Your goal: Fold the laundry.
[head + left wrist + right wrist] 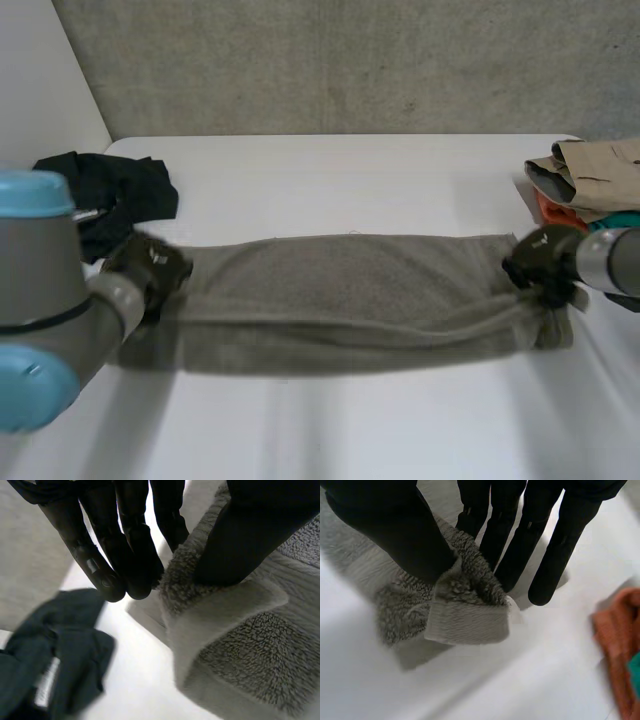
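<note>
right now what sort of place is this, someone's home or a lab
Most likely a robot test bench: a white table against a plain grey wall, the left hand and right hand each pinching an end of a grey towel, a black garment and a clothes pile at the sides.

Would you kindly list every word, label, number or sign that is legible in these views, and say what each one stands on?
No text can be read in any view.
The pale tag on the crumpled black garment is too blurred to read.
No print is visible on the grey terry towel, the beige folded clothes or the orange cloth.
</note>
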`<action>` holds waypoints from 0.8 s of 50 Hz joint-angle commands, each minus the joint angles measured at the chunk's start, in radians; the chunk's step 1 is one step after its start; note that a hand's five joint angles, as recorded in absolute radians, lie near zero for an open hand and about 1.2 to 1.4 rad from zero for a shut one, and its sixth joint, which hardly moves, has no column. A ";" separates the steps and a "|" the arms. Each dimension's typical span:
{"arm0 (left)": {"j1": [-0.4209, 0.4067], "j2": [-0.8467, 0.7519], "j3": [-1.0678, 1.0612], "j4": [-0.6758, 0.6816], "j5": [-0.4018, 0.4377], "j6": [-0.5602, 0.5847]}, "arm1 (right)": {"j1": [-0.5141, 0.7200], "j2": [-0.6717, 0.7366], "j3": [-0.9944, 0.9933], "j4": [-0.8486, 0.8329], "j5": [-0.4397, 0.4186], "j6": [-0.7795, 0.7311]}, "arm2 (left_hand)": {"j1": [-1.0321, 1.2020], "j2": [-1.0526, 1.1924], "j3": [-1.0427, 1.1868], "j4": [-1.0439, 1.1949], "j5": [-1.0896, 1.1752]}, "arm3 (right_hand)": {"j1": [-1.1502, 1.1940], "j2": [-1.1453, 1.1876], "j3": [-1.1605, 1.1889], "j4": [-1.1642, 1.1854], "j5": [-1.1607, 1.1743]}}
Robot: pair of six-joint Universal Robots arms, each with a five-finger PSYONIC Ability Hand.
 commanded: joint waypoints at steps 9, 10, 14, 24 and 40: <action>-0.040 -0.386 0.466 0.064 -0.119 -0.058 | 0.079 0.204 -0.175 -0.358 0.074 0.110 | 0.249 0.199 0.205 0.201 0.239 | 0.307 0.219 0.202 0.196 0.202; -0.040 -0.394 0.480 0.067 -0.116 -0.058 | 0.082 0.215 -0.188 -0.360 0.079 0.112 | 0.249 0.199 0.205 0.201 0.239 | 0.272 0.184 0.166 0.161 0.167; -0.048 -0.419 0.514 0.084 -0.113 -0.064 | 0.094 0.253 -0.244 -0.363 0.097 0.124 | -0.286 -0.336 -0.330 -0.334 -0.295 | -0.158 -0.246 -0.263 -0.269 -0.263; -0.039 -0.350 0.431 0.133 -0.122 -0.095 | 0.099 0.171 -0.208 -0.337 0.169 0.230 | -0.973 -1.023 -1.017 -1.021 -0.982 | -0.914 -1.003 -1.020 -1.026 -1.020; -0.013 -0.526 0.506 0.305 0.074 -0.070 | 0.107 0.344 -0.295 -0.511 0.010 0.299 | -0.973 -1.023 -1.017 -1.021 -0.982 | -0.914 -1.003 -1.020 -1.026 -1.020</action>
